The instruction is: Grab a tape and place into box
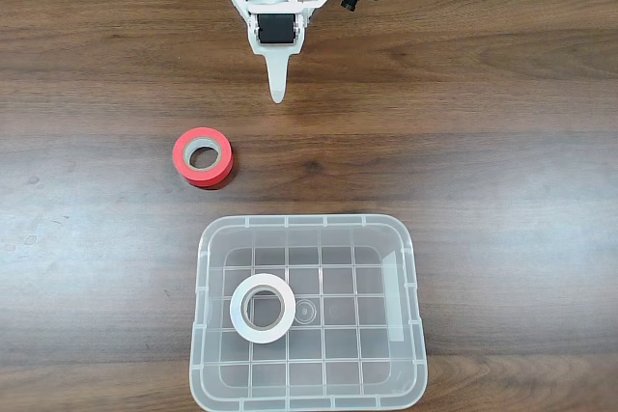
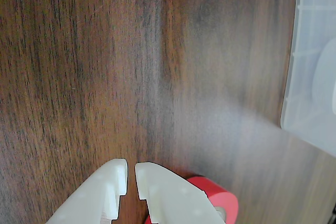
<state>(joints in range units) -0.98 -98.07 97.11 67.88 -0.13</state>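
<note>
The white tape (image 1: 236, 314) lies flat inside the clear box (image 1: 307, 222), left of the box's middle. At the far edge of the table in the fixed view my gripper (image 1: 278, 94) hangs well away from the box, shut and holding nothing. In the wrist view the two white fingertips of the gripper (image 2: 130, 174) sit nearly touching over bare wood. A corner of the box (image 2: 310, 77) shows at the right edge there, with a pale blurred curve of the tape (image 2: 328, 77) inside it.
A red-orange roll (image 1: 183, 156) with a grey core lies on the wood between the gripper and the box, slightly left in the fixed view. It peeks out behind the right finger as a red-orange roll (image 2: 218, 195) in the wrist view. The brown wooden table (image 1: 502, 142) spreads out on both sides.
</note>
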